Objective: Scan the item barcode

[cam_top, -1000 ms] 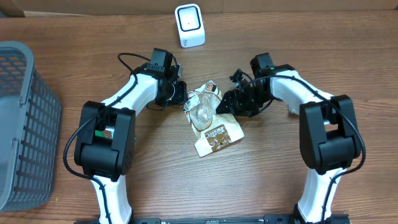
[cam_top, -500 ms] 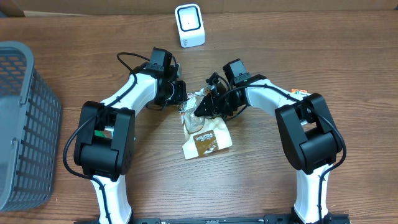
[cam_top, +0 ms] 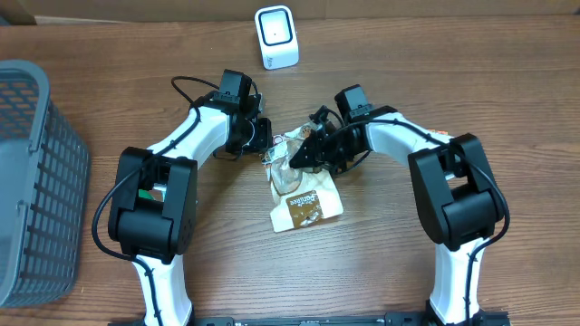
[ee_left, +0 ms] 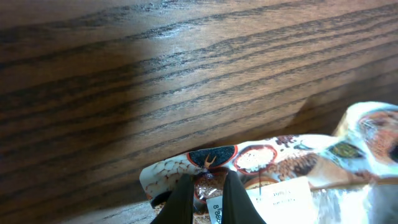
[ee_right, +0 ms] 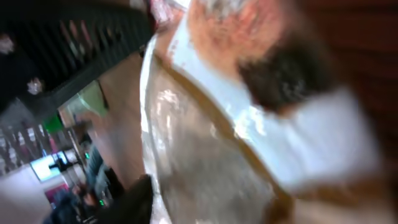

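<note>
Left gripper (ee_left: 208,190) is pinched shut on the far-left edge of the snack bag (cam_top: 306,201), fingers (ee_left: 186,202) clamped over the printed seal. Right gripper (cam_top: 310,154) sits over the bag's upper, clear part. Its wrist view is blurred, so I cannot tell whether it grips or merely touches.

The bag lies mid-table between the arms, brown label end nearest me. The white scanner (cam_top: 276,36) stands well apart at the far edge, and the grey basket (cam_top: 36,181) is at far left.

Handling, my judgement: light, soft crinkly film, slick and prone to twisting. The contents are probably brittle, so no squeezing the middle. Best hold is a flat sealed edge, one per gripper, to stretch the face flat. A white label with small print (ee_left: 280,198) shows just beside the left fingers.

Against a second ago:
- The right arm has swung in from the bag's right side onto it.
- The bag has slid left and turned.
- The left gripper is unmoved.
</note>
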### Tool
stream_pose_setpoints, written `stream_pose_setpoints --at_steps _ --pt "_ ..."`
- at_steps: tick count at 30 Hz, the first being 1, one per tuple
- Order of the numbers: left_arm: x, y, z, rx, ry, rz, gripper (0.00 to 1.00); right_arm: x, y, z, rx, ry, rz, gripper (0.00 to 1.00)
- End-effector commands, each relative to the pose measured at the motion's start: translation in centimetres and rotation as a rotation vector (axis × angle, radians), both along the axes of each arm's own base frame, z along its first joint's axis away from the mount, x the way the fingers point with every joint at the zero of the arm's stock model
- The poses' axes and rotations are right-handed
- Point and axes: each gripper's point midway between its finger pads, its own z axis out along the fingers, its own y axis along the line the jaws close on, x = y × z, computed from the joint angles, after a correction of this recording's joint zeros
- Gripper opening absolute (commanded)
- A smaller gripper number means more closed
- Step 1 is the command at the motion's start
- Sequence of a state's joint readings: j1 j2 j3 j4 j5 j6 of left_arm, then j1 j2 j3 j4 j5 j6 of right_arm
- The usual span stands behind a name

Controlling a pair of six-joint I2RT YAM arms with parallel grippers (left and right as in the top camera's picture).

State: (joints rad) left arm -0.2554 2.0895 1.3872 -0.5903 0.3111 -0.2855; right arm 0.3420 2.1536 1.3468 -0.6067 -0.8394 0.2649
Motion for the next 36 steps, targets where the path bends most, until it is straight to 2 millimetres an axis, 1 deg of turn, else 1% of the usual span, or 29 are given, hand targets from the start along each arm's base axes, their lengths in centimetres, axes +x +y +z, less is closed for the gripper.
stream_pose_setpoints --at_steps 1,3,5,8,10,12,14,16,19,21,23,26,27,34,36 --pt "-1.7 1.4 -3.7 0.078 0.088 0.019 0.04 -0.4 -1.1 -0.5 0.019 0.008 0.025 0.54" --pt "-1.6 1.4 -3.7 0.078 0.088 0.019 0.04 -0.8 -1.5 -0.6 0.014 0.008 0.044 0.54" --pt "-1.6 1.4 -3.7 0.078 0.088 0.019 0.04 -1.1 -1.7 -0.7 0.005 0.010 0.055 0.52" --pt "-1.6 1.4 -3.7 0.078 0.088 0.019 0.04 -1.2 -1.8 -0.8 -0.001 0.016 0.057 0.35" --pt "-1.6 1.4 -3.7 0.078 0.088 0.019 0.04 -1.2 -1.8 -0.8 0.000 0.013 0.057 0.32" --pt "-1.7 1.4 -3.7 0.078 0.088 0.019 0.04 -1.2 -1.5 -0.8 0.003 0.004 0.063 0.34" --pt "-1.6 1.4 -3.7 0.078 0.088 0.019 0.04 -1.2 -1.1 -0.7 0.006 -0.009 0.072 0.42" --pt "-1.6 1.4 -3.7 0.078 0.088 0.020 0.04 -1.4 -0.6 -0.7 0.009 -0.020 0.087 0.47" --pt "-1.7 1.4 -3.7 0.078 0.088 0.019 0.04 -1.9 0.3 -1.0 -0.007 -0.033 0.113 0.48" --pt "-1.7 1.4 -3.7 0.079 0.088 0.020 0.04 -2.2 0.6 -1.3 -0.032 -0.039 0.126 0.47" --pt "-1.7 1.5 -3.7 0.082 0.088 0.020 0.04 -2.6 0.8 -1.5 -0.048 -0.038 0.137 0.41" --pt "-1.7 1.8 -3.8 0.091 0.093 0.024 0.04 -2.9 0.7 -1.7 -0.063 -0.026 0.142 0.27" --pt "-1.7 1.9 -3.8 0.091 0.094 0.027 0.04 -3.1 0.7 -1.7 -0.066 -0.019 0.142 0.25" --pt "-1.7 2.1 -3.8 0.091 0.098 0.034 0.04 -3.9 -0.5 -2.4 -0.137 0.028 0.138 0.24" --pt "-1.8 2.2 -3.8 0.092 0.105 0.047 0.04 -4.1 -0.6 -2.4 -0.142 0.037 0.141 0.15"
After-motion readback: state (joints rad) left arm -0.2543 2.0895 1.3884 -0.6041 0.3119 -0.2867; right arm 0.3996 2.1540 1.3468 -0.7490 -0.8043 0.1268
